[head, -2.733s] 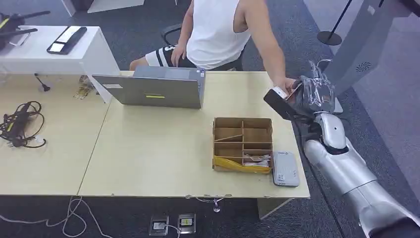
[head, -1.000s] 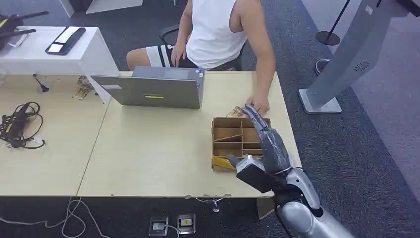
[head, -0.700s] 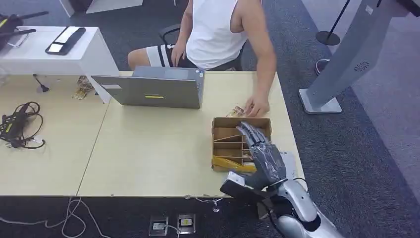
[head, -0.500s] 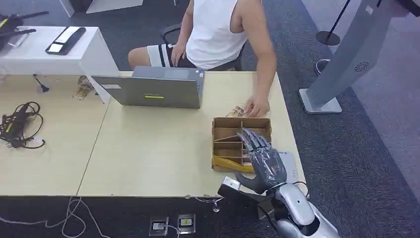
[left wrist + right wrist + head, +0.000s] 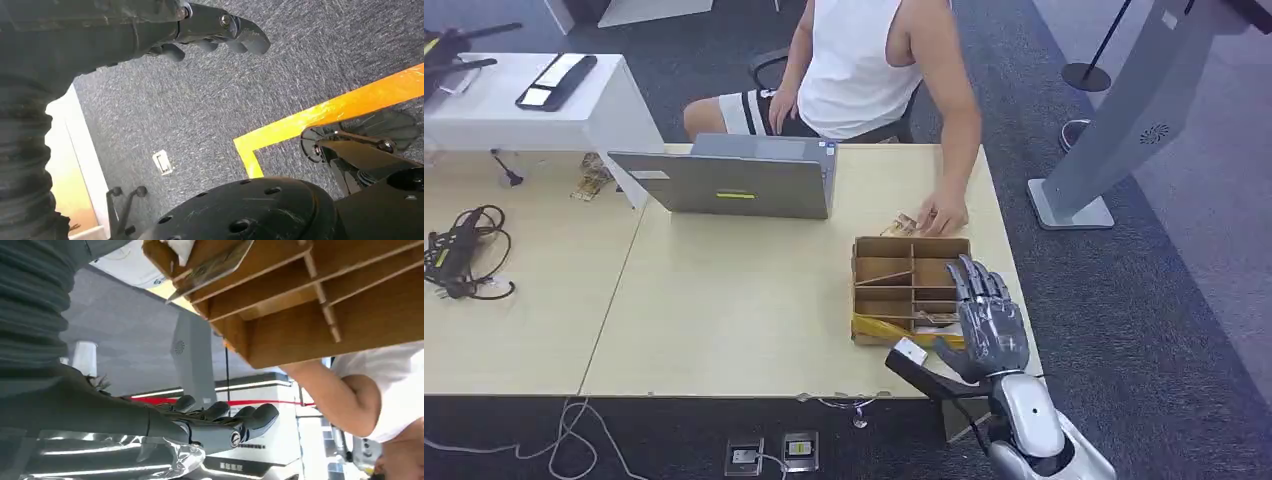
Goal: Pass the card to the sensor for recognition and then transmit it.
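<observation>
My right hand is raised over the table's near right corner, fingers spread upward and empty, just right of the cardboard divider box. It hides the spot beside the box where the white sensor lay earlier. Cards lie in the box's near right compartment. In the right wrist view the hand stretches out flat beneath the box, where a card leans in a compartment. The person's hand rests on the table beside loose cards. My left hand hangs over the carpet, holding nothing.
A person in a white top sits at the table's far side behind a grey laptop. Cables lie at the far left. A grey kiosk stand rises right of the table. The table edge runs just below my right hand.
My right hand has left the person's hand at the far right edge, swung back over the box, and settled at the near right corner. The person's hand now rests on the table.
</observation>
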You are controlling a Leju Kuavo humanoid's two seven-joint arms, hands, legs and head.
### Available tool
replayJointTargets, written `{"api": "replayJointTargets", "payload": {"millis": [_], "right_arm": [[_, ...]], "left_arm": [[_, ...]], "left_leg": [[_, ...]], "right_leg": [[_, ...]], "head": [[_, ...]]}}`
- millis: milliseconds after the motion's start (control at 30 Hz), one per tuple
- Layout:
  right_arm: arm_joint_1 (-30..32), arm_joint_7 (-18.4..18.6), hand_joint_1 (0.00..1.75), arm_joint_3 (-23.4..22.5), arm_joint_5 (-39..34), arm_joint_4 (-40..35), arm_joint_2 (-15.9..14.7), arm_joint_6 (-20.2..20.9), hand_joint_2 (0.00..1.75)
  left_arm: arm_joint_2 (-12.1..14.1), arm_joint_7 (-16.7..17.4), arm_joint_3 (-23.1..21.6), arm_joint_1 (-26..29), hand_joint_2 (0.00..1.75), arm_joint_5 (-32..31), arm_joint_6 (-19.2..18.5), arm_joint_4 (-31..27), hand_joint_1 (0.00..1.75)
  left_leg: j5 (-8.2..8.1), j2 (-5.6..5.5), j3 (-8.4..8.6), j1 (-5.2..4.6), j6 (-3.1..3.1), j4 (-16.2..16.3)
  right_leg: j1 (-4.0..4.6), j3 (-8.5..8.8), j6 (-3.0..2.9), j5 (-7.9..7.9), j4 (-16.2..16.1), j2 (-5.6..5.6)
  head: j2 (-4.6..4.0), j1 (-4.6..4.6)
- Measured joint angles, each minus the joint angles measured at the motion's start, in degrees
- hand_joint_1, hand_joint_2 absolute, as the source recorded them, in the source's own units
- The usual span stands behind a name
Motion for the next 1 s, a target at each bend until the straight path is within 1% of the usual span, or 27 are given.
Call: {"api": "replayJointTargets", "payload": {"millis": [133, 300, 767, 900, 1000], "right_arm": [[0.1, -0.2, 0.0, -1.7, -0.6, 1.2, 0.0, -2.1, 1.75], [0.1, -0.6, 0.0, -2.8, -1.5, 2.3, 0.0, -2.7, 1.75], [0.1, -1.6, 0.0, -3.2, -3.7, 4.6, 0.1, -2.9, 1.75], [0.1, -2.5, 0.0, -3.2, -4.8, 5.2, 0.1, -2.7, 1.75], [0.1, -3.9, 0.0, -3.1, -7.1, 5.4, 0.1, -2.3, 1.75]], "left_arm": [[0.0, 0.0, 0.0, 0.0, 1.75, -0.2, 0.0, -0.1, 0.0], [0.0, 0.0, 0.0, 0.0, 1.75, -0.2, 0.0, -0.1, 0.0], [0.0, -0.1, 0.0, 0.0, 1.75, -0.3, 0.0, -0.1, 0.0], [0.0, -0.1, 0.0, 0.0, 1.75, -0.3, 0.0, -0.1, 0.0], [0.0, -0.1, 0.0, -0.1, 1.75, -0.3, 0.0, -0.1, 0.0]], "left_leg": [[0.0, 0.0, 0.0, 0.0, 0.0, 0.0], [0.0, 0.0, 0.0, 0.0, 0.0, 0.0], [0.0, 0.0, 0.0, 0.0, 0.0, 0.0], [0.0, 0.0, 0.0, 0.0, 0.0, 0.0], [0.0, 0.0, 0.0, 0.0, 0.0, 0.0]], "right_leg": [[0.0, 0.0, 0.0, 0.0, 0.0, 0.0], [0.0, 0.0, 0.0, 0.0, 0.0, 0.0], [0.0, 0.0, 0.0, 0.0, 0.0, 0.0], [0.0, 0.0, 0.0, 0.0, 0.0, 0.0], [0.0, 0.01, 0.0, 0.0, 0.0, 0.0]], "head": [[0.0, 0.0], [0.0, 0.02], [0.0, 0.0], [0.0, 0.0], [0.0, 0.02]]}}
